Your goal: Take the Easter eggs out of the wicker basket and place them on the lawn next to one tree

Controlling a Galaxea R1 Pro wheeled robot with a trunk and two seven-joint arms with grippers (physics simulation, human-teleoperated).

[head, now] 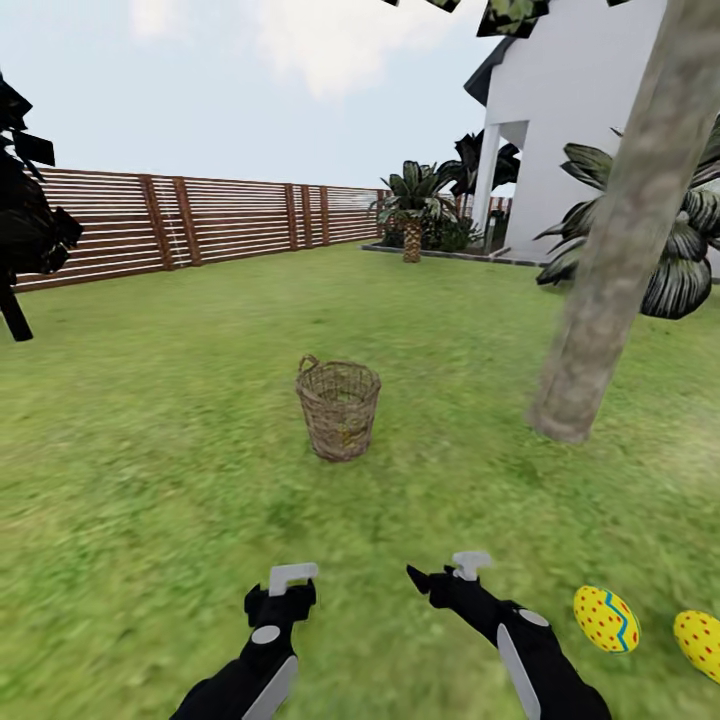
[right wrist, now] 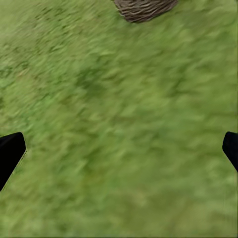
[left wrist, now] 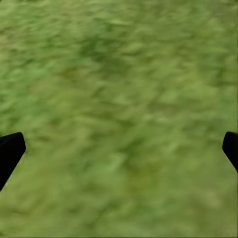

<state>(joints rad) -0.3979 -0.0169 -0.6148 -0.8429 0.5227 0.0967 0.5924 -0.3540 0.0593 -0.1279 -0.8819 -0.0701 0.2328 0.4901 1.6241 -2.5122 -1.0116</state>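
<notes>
On the lawn (head: 150,480) ahead of me sits the wicker basket (head: 338,407), a yellowish shape faintly visible through the weave. Two Easter eggs (head: 606,619) lie by the tree (head: 610,290). My left gripper (head: 292,578) and right gripper (head: 445,572) are spread wide, empty. I'd roll closer, then reach straight down inside, not tipping it

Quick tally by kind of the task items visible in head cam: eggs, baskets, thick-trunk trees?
Easter eggs on the lawn: 2
Wicker basket: 1
Thick grey-brown tree: 1
Total: 4
A yellow patch shows through the basket weave; cannot tell if it is the third egg.
</notes>
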